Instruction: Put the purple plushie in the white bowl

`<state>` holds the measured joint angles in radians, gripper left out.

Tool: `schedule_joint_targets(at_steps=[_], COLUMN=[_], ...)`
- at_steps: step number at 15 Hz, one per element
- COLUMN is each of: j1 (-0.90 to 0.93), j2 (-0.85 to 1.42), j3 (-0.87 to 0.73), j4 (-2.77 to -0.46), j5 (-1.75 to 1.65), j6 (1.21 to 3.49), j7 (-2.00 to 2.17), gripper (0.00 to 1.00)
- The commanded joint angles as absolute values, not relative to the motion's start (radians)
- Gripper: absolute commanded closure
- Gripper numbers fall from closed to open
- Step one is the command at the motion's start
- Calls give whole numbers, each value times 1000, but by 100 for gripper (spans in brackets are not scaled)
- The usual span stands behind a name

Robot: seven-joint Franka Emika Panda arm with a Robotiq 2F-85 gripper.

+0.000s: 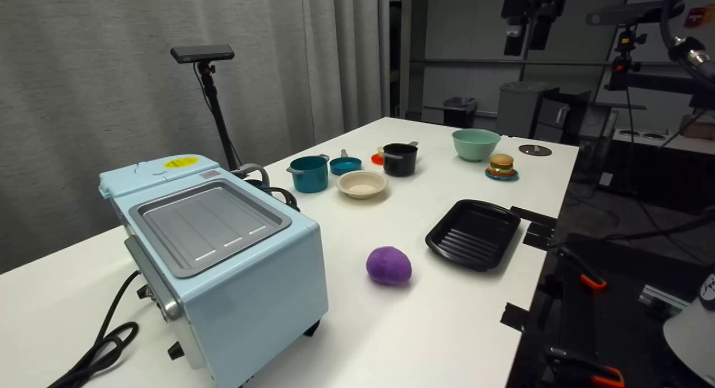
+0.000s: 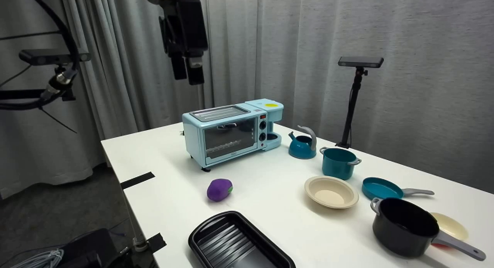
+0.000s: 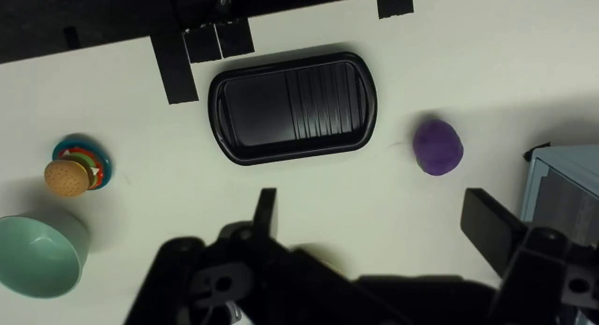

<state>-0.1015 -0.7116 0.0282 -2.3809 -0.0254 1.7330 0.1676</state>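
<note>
The purple plushie is a small dark purple ball lying on the white table, between the toaster oven and the black tray. It also shows in an exterior view, with a small green patch on its side, and in the wrist view. The white bowl is shallow and cream-coloured, near the pots; it also shows in an exterior view. In the wrist view my gripper hides it except for a sliver of rim. My gripper is open with nothing between its fingers, high above the table in both exterior views.
A black ridged tray lies near the plushie. A light blue toaster oven stands beyond it. A teal pot, teal pan and black pot surround the bowl. A green bowl and toy burger stand farther off.
</note>
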Motion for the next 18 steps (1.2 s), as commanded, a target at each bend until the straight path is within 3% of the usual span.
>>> schedule_joint_targets(at_steps=[1,11,18], j1=[-58,34,57], j2=[-609,-245,-20], j3=[72,140,136], j4=[-2359,-2336,-2275], j5=[0,50,40], j6=[1820,2167,2249], j7=[202,230,238], gripper=[0,0,0])
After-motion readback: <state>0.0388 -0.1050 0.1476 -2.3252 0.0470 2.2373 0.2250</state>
